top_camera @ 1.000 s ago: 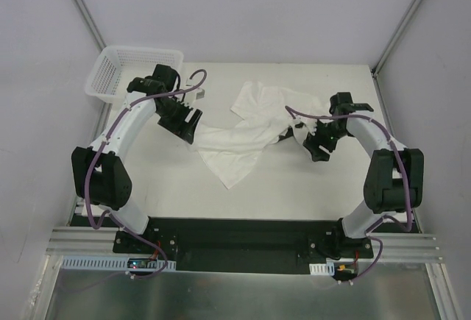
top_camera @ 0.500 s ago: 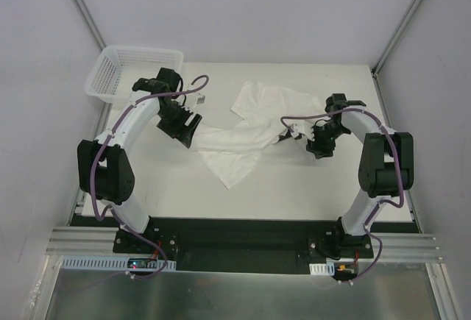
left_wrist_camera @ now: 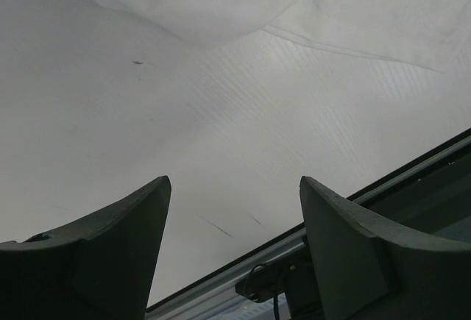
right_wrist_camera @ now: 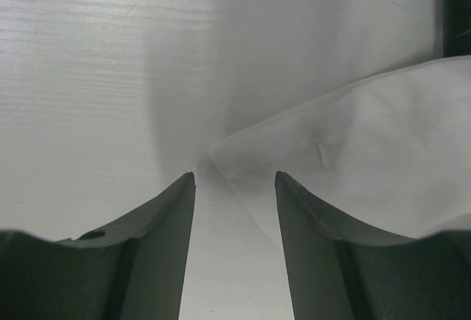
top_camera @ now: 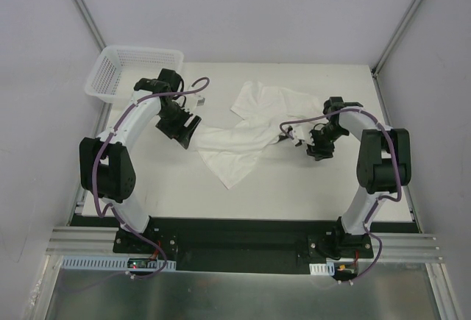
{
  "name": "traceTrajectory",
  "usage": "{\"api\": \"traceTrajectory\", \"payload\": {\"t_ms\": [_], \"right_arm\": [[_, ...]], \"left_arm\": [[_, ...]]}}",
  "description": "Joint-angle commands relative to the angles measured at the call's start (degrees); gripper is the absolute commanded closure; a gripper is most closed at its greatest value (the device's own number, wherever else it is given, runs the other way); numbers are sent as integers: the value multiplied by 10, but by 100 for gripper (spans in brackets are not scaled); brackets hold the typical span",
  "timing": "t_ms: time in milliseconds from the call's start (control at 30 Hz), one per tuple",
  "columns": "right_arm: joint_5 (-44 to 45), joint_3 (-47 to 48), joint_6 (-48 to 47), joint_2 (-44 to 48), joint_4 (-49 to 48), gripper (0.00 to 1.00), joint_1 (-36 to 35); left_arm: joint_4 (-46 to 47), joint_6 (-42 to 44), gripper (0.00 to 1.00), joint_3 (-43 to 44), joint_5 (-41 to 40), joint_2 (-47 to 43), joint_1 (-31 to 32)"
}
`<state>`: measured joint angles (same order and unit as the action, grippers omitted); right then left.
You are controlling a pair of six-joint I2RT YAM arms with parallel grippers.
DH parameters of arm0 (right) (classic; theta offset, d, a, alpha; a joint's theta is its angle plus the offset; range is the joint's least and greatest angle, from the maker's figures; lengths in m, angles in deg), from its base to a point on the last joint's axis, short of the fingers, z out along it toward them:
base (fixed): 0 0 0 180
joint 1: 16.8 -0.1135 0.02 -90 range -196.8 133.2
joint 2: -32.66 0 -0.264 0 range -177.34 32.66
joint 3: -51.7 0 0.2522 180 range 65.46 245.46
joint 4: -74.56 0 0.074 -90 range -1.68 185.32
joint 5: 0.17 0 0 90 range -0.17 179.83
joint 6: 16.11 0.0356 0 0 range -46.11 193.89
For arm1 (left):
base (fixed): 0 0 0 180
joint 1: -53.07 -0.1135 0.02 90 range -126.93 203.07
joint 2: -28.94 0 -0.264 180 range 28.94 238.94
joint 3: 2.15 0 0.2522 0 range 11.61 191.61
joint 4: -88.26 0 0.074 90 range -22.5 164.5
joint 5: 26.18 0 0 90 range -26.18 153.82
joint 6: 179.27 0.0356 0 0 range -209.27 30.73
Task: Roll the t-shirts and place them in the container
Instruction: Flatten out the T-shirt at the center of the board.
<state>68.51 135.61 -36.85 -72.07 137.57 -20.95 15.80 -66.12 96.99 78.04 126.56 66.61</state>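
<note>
Cotton such as this is judged light, limp and without stiffness: it can be expected to sag wherever it is lifted and to bunch rather than slide neatly, though it is not fragile. One t-shirt (top_camera: 246, 132) is counted, lying crumpled and partly folded over itself in the middle of the surface (top_camera: 294, 187), between the two arms. A hold is best taken at a hem or corner, where a thin edge can be pinched. The left hand (left_wrist_camera: 235, 187) is released, its fingers wide apart over bare surface just beside the cloth's left edge, with nothing between them. The right hand (right_wrist_camera: 234, 176) is also unclenched, though narrower, with a corner of the shirt lying just beyond its fingertips and not visibly pinched. One mesh basket (top_camera: 103, 77) is counted at the far left corner, well apart from the shirt.
</note>
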Motion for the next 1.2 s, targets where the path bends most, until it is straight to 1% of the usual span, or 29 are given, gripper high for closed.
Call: {"api": "traceTrajectory", "payload": {"t_ms": [0, 200, 300, 400, 433, 500, 533, 567, 667, 700, 767, 800, 833, 933, 967, 1033, 1067, 1167], "right_arm": [[-13, -8, -41, -6, 36, 49, -12], [-3, 2, -35, -25, 35, 50, -25], [11, 13, -26, -45, 33, 56, -29], [30, 10, -13, -51, 14, 71, -30], [36, 3, -7, -50, 7, 82, -29], [39, -2, 36, -32, -16, 99, -26], [39, 1, 53, -22, -20, 99, -25], [32, 2, 97, 3, -28, 99, -25], [11, 18, 169, 50, -28, 99, -19], [-4, 27, 229, 81, -28, 99, -17], [-26, 49, 300, 104, -28, 99, -17], [-30, 54, 378, 116, -32, 99, -17], [-32, 58, 411, 122, -35, 99, -19], [-29, 75, 488, 119, -22, 99, -31], [-28, 83, 504, 116, -13, 99, -34], [-23, 96, 552, 101, -8, 99, -33], [-21, 102, 564, 95, -7, 99, -32], [-16, 126, 603, 79, -6, 99, -26]], "left_arm": [[-18, 8, 29, -2, -17, 3, 3], [-18, 10, 29, -7, -23, -3, 3], [-19, 11, 29, -10, -23, -5, 3], [-18, 10, 29, -9, -19, -7, 3], [-18, 8, 29, -9, -13, -7, 3], [-17, 3, 29, -9, -5, -8, 3], [-16, -2, 29, -10, 2, -9, 3], [-11, -6, 29, -14, 5, -9, 3], [-5, -13, 29, -25, 18, -18, 7], [-1, -14, 29, -29, 27, -23, 8], [2, -7, 30, -41, 68, -47, 24], [9, -1, 30, -48, 70, -57, 43], [13, 7, 30, -55, 70, -73, 87], [32, 2, 32, -77, 74, -85, 164], [39, -3, 32, -82, 71, -84, 210], [64, -15, 32, -87, 38, -68, 251], [73, -20, 33, -88, 21, -61, 282], [110, -46, 34, -85, -9, -35, 327]]}}
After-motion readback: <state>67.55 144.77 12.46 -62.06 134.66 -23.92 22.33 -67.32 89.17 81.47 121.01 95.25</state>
